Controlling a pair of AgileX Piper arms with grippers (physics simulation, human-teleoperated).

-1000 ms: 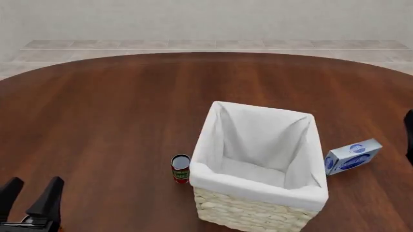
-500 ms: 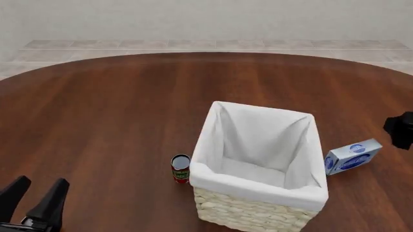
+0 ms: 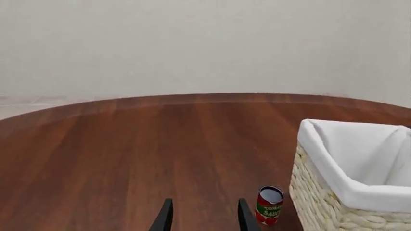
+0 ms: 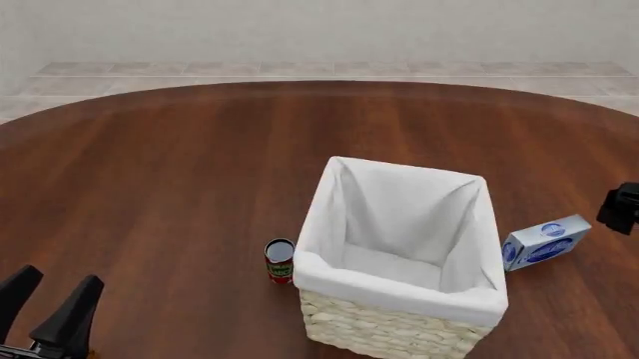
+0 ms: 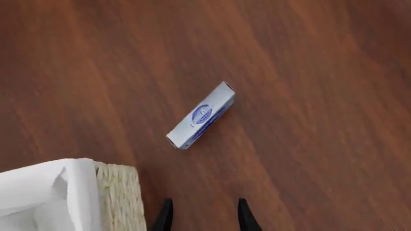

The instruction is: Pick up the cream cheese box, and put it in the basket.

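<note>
While lying on its narrow edge on the worktop just right of the basket, cream cheese box, untouched below the spread, empty right gripper, apparently aligning for a grasp; left gripper likewise spread, idle near the tomato can.

Left wrist camera looking over a round wooden table toward a pale wall.

Two dark fingertips of the left gripper rise from the lower edge, set apart with bare wood between them. Just beyond the outer side of one fingertip stands a small red-labelled can, upright, its silver top showing. Close past the can on that same side sits the basket, woven cream wicker with a white cloth liner folded over its rim; only part of it shows. The brown table stretches ahead of the fingers to its curved far edge.
</note>
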